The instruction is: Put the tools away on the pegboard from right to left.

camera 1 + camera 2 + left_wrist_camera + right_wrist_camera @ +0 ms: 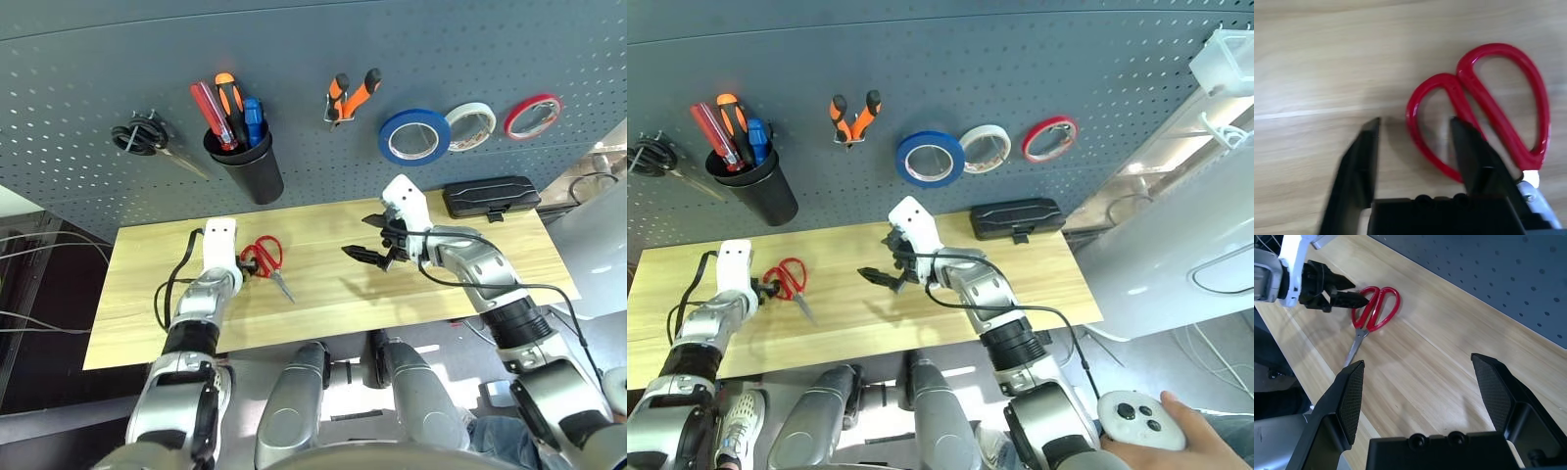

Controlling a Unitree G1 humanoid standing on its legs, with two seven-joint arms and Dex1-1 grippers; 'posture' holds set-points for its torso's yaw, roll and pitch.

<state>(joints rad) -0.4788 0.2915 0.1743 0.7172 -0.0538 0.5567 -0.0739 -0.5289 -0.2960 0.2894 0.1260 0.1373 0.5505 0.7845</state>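
Observation:
The red-handled scissors (266,257) lie flat on the wooden table (323,313), handles toward my left gripper (252,264). In the left wrist view its fingers stand apart, with one fingertip (1469,142) over the nearer red loop (1420,132), whose rim lies between them untouched. My right gripper (358,238) hovers open and empty over the table's middle. On the pegboard (392,49) hang the blue tape roll (414,136) and the orange-and-black pliers (351,96). The blue-handled screwdriver (253,119) stands in the black cup (250,166).
White (471,125) and red (533,116) tape rolls hang right of the blue one. Black scissors (142,135) hang at the board's left. A black case (490,196) lies at the table's back right. A person's hand holds a white controller (1136,419) at lower right.

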